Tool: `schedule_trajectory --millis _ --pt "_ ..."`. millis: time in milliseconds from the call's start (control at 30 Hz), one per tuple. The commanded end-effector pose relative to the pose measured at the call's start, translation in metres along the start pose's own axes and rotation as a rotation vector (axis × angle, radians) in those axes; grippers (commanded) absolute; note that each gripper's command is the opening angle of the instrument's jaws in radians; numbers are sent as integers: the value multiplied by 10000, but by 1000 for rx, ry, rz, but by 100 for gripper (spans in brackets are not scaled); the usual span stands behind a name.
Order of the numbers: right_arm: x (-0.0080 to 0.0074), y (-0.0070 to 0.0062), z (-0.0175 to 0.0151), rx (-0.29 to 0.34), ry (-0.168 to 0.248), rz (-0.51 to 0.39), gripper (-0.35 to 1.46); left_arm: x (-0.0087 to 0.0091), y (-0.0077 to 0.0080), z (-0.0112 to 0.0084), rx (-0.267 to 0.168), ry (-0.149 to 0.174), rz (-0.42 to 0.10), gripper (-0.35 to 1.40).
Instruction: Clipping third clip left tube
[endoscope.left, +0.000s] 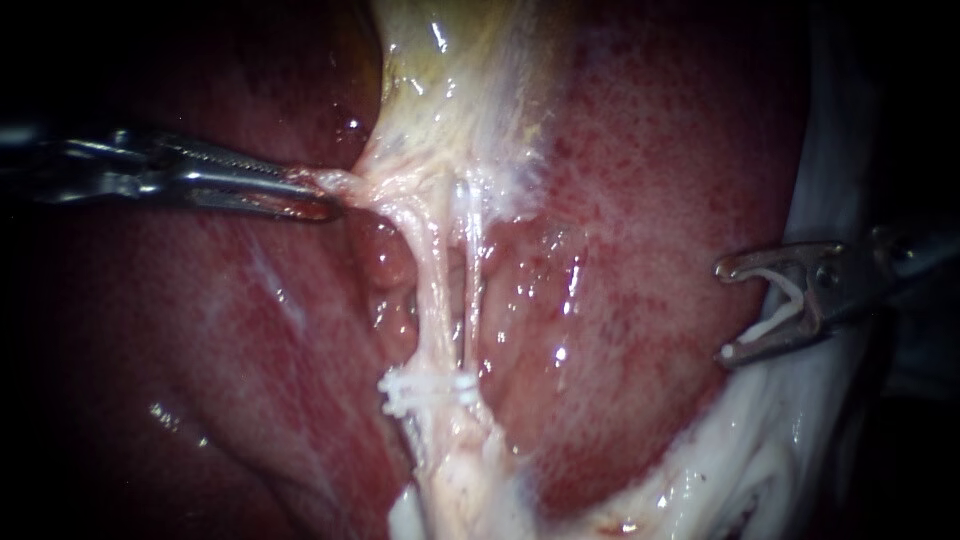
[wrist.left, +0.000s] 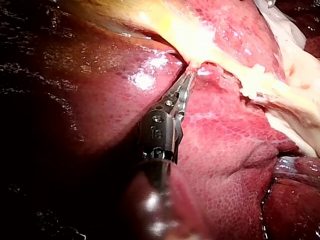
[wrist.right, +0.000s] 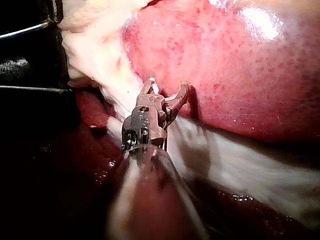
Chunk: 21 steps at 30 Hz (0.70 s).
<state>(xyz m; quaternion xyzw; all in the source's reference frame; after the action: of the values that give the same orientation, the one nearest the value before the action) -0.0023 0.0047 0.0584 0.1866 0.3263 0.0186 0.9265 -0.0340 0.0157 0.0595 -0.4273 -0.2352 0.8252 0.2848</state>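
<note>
Cataloguing the field, we recorded the following.

- **Left instrument** (endoscope.left: 318, 196): its jaws were clamped on pale tissue (endoscope.left: 345, 185) at the base of the gallbladder (endoscope.left: 450, 90).
- **Right instrument** (endoscope.left: 726, 310): its jaws stood apart with a loaded clip (endoscope.left: 768, 324) lying inside them. It hung over the liver (endoscope.left: 640, 200), well apart from both tubes.
- **Left tube** (endoscope.left: 432, 290): it ran taut down from the gallbladder, just beside the right tube (endoscope.left: 470, 300).
- **Placed clips** (endoscope.left: 430, 388): white, they sat across the left tube's lower end.
</note>
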Motion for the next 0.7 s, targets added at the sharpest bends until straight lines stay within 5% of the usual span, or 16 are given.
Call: schedule_trajectory --millis 33,233,567,700 --pt "0 0 0 0 0 0 48 0 1 -1 0 0 0 -35" --pt "0 0 0 0 0 0 48 15 2 -24 16 1 -8 -35" --pt "0 0 0 0 0 -6 48 58 -13 -119 81 66 -1 -35" --pt "3 0 -2 1 0 -4 48 59 -13 -124 94 73 1 -35"
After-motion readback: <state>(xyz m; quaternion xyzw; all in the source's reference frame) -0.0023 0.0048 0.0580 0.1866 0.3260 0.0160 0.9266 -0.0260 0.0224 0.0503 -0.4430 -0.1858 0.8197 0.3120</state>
